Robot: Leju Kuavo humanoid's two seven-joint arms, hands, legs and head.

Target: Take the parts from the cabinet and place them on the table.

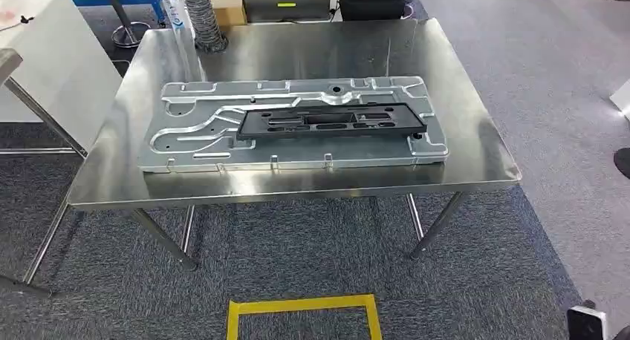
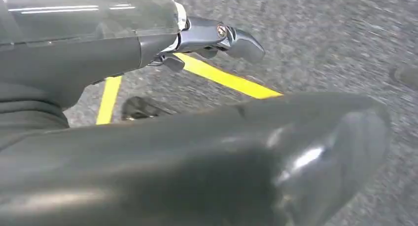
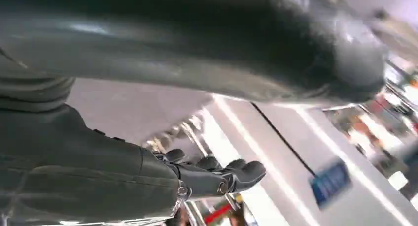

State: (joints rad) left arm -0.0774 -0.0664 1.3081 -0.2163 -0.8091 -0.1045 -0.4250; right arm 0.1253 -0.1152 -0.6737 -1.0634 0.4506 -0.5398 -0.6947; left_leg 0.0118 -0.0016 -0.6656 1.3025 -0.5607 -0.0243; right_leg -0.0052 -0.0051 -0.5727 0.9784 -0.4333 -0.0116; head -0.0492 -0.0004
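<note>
Parts lie on the steel tabletop (image 1: 475, 143) in the head view: a long silver plate (image 1: 193, 143) with stamped channels, running nine to three o'clock across the middle, and a black frame (image 1: 330, 122) resting on top of it, toward the three o'clock half. The frame's long side runs the same way as the plate's. On the tabletop's far left corner stand a ribbed hose and a bottle, and past the tabletop at twelve o'clock a dark case (image 1: 371, 0), all cut off by the picture's edge. A white table (image 1: 44, 50) stands at ten o'clock, partly out of frame. On the grey carpet at six o'clock, a yellow tape square (image 1: 303, 310) is cut off at the bottom edge.

The left wrist view looks down at that carpet and a corner of yellow tape (image 2: 226, 79). The left hand (image 2: 207, 38) hangs over the floor with its dark fingers (image 2: 244, 43) held out and nothing between them; the thick thumb (image 2: 315, 152) lies well apart from them, blurred and close to the lens.

The right wrist view is heavily smeared. The right hand (image 3: 212, 179) shows dark fingers (image 3: 244, 171) lying side by side, extended, with the thumb (image 3: 320, 58) far from them and nothing gripped. Behind it are pale bands and a blue blur (image 3: 330, 184) that I cannot make out.
</note>
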